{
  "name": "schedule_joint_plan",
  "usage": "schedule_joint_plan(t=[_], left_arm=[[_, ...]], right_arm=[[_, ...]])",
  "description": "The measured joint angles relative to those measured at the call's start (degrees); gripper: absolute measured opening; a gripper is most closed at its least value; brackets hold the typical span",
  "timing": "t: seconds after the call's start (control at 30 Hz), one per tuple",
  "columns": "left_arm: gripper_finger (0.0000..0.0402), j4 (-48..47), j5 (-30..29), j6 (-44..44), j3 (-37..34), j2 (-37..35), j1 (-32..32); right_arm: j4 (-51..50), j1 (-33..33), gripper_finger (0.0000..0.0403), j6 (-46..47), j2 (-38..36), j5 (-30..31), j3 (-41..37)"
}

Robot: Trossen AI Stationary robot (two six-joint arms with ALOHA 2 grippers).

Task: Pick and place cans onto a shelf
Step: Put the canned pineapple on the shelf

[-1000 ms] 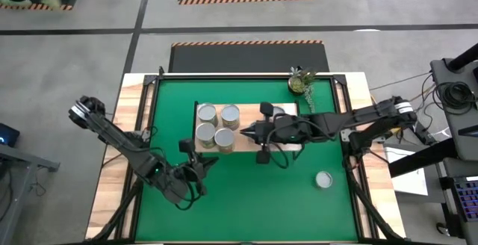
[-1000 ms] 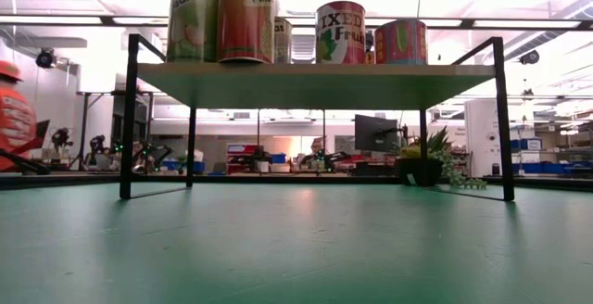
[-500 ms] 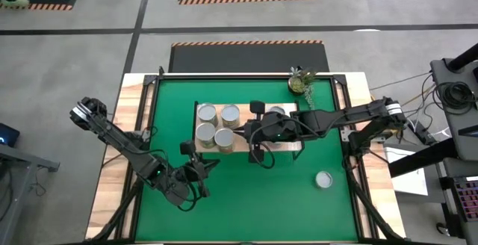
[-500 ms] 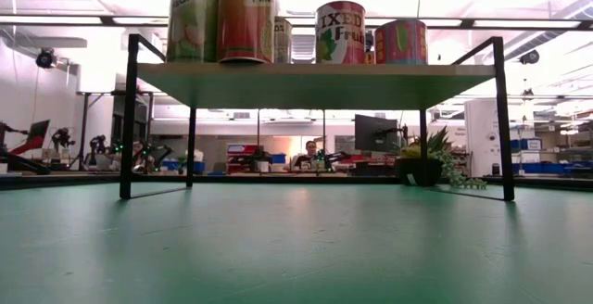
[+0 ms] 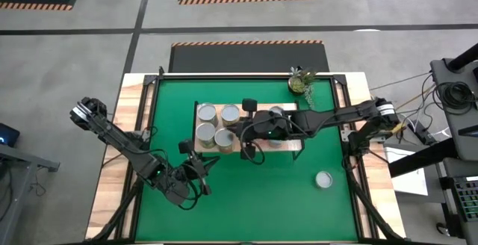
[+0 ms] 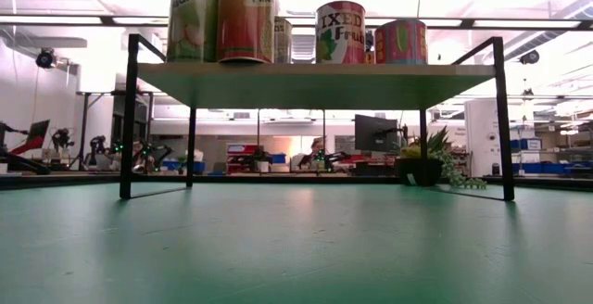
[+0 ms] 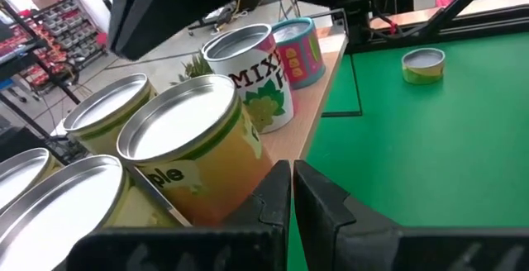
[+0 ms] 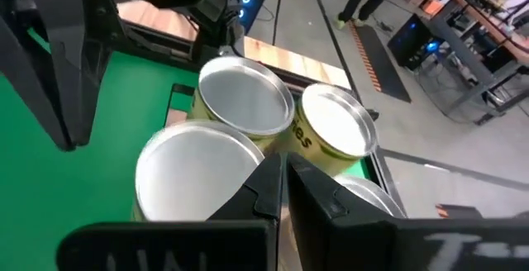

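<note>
Reaching out over the shelf (image 5: 293, 148), the right arm holds the right gripper (image 5: 240, 133) above the wood top, just beside the four cans (image 5: 216, 125) grouped at the shelf's left end. Its fingers are pressed together and hold nothing. More cans stand on the shelf, partly hidden under the arm. One can (image 5: 323, 179) sits alone on the green mat (image 5: 246, 208), well apart from the right gripper and nearer the front right corner. My guess is that a placing step has ended, and the next move calls for swinging back, opening, and descending on that lone can. The left gripper (image 5: 185, 149) waits high above the mat by the shelf's front left corner, fingers closed, empty.
</note>
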Motion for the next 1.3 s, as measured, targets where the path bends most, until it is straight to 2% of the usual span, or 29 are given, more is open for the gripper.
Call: schedule_joint_plan(t=[0.87,1.07,1.3], left_arm=[[0.0,0.9,-0.1,-1.5,0.0,0.0,1.9],[0.0,0.9,-3.5,-3.4,0.0,0.0,1.9],[0.0,1.0,-4.3,-3.5,0.0,0.0,2.0]], right_arm=[[-6.5,-0.3,0.0009,0.1,0.7,0.0,0.1],[-6.7,0.6,0.0009,0.1,0.3,0.0,0.1],[-8.0,1.6,0.0009,2.1,0.3,-0.1,0.1]])
